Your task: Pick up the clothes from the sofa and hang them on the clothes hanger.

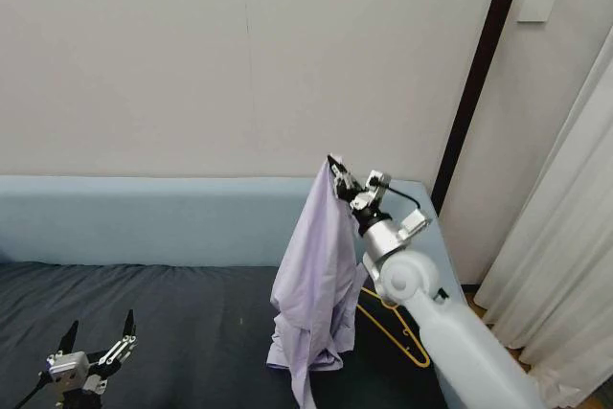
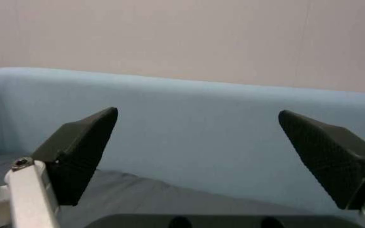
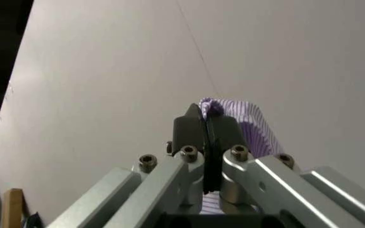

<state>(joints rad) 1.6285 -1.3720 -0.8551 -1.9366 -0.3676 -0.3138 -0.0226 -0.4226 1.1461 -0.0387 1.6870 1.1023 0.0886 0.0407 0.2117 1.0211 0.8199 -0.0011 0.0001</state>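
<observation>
The light-blue sofa with a dark grey seat (image 1: 144, 222) lies below both jaws. A lilac striped cotton shirt (image 1: 321, 275) hangs from the clenched jaws of the right gripper (image 1: 337, 174), hem on the seat. A yellow wire clothes hanger (image 1: 402, 332) lies beneath, beside the shirt. The left gripper (image 1: 99, 328) idles, jaws spread. The pick-up looks nearly done; next the shirt needs draping over that hanger

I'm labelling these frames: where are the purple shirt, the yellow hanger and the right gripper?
purple shirt (image 1: 321, 265), head view, middle of the hanging cloth.
yellow hanger (image 1: 393, 337), head view, its lower wire.
right gripper (image 1: 335, 170), head view, fingertips pinching the shirt's top.
</observation>
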